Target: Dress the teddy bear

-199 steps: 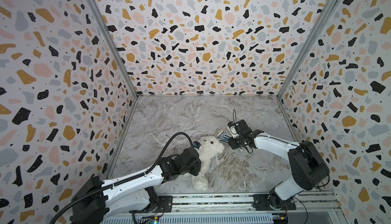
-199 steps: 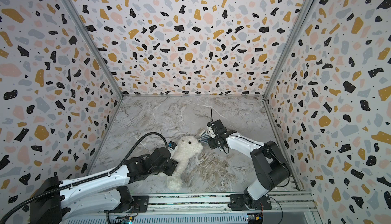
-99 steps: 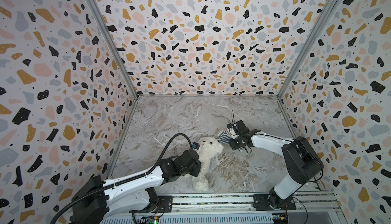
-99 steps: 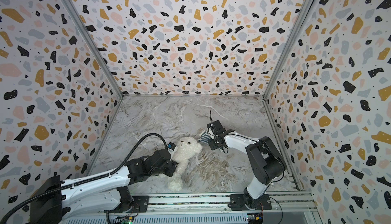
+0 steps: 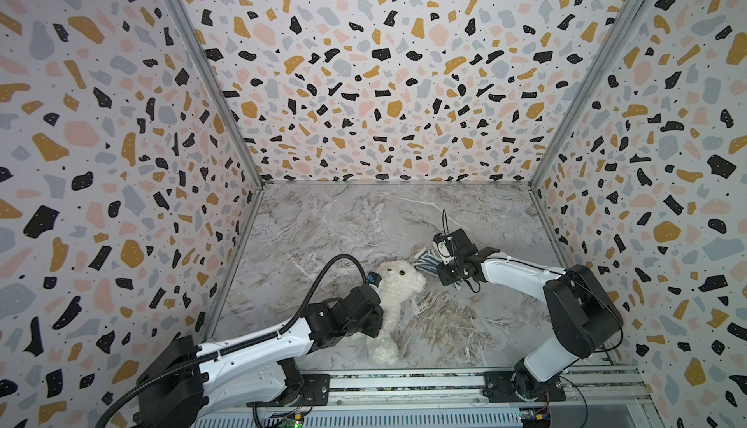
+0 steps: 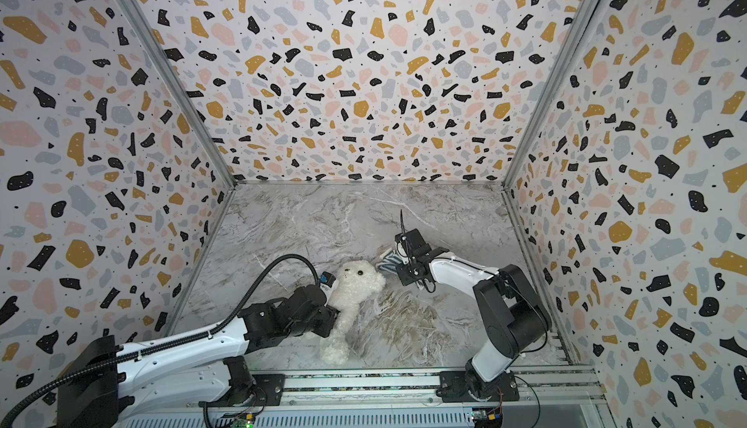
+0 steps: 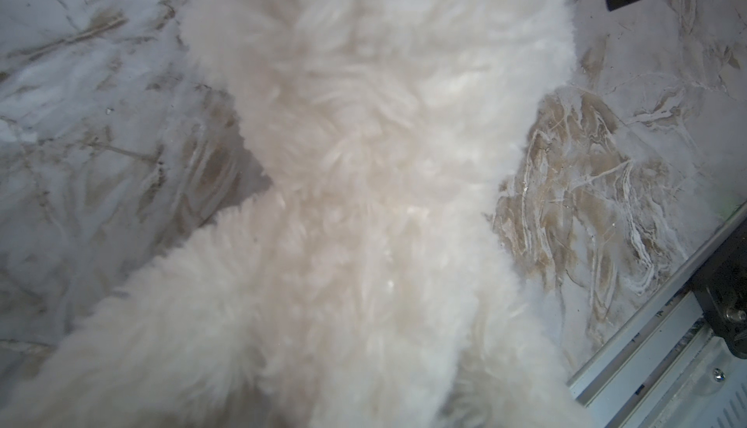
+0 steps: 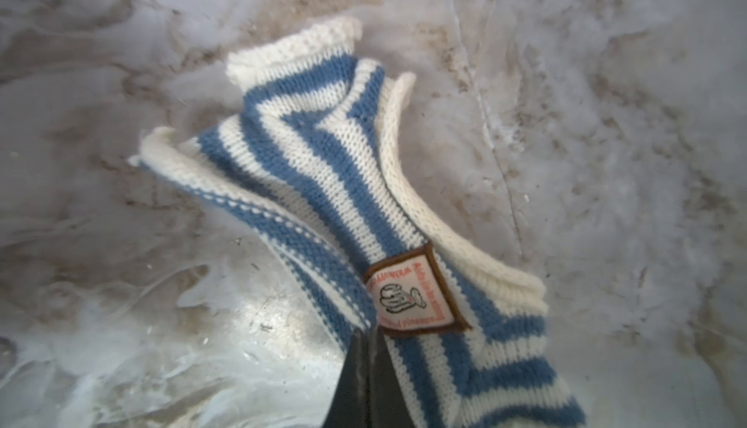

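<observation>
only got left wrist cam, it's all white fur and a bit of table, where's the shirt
observer: the striped shirt is just beside the teddy bear's head, on the right arm's side
operator: is anything holding it
observer: yes, the right gripper has its fingers shut on the shirt's edge, next to the badge
operator: bear face up or down
observer: face up, one eye shows in both top views, legs toward the rail
</observation>
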Robot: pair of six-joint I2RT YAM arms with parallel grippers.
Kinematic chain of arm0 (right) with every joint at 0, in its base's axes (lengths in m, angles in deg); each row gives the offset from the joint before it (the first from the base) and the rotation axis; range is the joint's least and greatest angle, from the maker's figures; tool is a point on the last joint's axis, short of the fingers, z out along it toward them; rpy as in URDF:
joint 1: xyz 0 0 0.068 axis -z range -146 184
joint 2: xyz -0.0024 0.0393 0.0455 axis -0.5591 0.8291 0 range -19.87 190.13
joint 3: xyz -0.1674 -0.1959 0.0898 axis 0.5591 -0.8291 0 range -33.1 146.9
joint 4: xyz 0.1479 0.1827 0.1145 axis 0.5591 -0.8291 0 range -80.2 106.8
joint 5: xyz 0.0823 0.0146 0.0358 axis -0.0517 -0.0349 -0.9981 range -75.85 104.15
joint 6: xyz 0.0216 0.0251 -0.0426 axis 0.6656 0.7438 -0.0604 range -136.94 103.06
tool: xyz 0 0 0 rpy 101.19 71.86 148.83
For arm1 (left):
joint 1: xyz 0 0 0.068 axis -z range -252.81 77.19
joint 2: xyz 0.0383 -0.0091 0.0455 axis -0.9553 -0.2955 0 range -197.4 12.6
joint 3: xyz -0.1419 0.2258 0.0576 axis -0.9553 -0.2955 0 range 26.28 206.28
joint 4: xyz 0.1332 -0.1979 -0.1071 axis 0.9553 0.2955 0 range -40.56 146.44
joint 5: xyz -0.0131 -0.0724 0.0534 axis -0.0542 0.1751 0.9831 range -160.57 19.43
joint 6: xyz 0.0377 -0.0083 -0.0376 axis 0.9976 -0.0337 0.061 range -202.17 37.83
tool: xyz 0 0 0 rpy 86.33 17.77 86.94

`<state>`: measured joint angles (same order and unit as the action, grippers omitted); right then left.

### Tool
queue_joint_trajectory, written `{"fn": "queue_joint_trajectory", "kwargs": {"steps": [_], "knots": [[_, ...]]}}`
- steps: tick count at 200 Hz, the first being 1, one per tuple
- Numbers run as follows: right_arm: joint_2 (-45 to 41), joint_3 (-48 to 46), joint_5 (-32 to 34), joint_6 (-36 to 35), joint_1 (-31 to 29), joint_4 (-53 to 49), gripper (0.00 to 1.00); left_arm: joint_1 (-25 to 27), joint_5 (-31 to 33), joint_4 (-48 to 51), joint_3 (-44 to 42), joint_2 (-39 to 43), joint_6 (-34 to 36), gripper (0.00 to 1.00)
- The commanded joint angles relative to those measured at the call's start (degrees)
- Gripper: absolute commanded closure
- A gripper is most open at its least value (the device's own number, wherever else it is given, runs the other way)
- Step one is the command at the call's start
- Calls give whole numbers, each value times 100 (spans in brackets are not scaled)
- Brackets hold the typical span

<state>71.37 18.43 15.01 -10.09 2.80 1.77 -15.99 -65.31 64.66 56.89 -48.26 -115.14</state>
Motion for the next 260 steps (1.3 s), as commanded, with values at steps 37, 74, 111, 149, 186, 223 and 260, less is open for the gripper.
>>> {"fn": "queue_joint_trajectory", "kwargs": {"steps": [37,74,111,149,186,223,260], "knots": [[-660,-422,-377,244,67,578,100,117,-71,-514,182,-335,368,97],[-621,-527,-579,172,101,636,100,150,-74,-363,191,-307,375,100],[-1131,-767,-1001,115,96,1007,100,342,-303,-443,326,-486,590,100],[-1262,-887,-1239,-76,88,1090,100,502,-495,-403,553,-948,855,100],[-1479,-1152,-1423,-260,71,1264,100,507,-682,-125,670,-1237,1073,100],[-1709,-1368,-1581,-350,-208,1519,100,506,-798,90,846,-1388,1281,100],[-1918,-1526,-1692,-350,-477,1707,100,507,-747,-1,872,-1499,1296,100]]}}
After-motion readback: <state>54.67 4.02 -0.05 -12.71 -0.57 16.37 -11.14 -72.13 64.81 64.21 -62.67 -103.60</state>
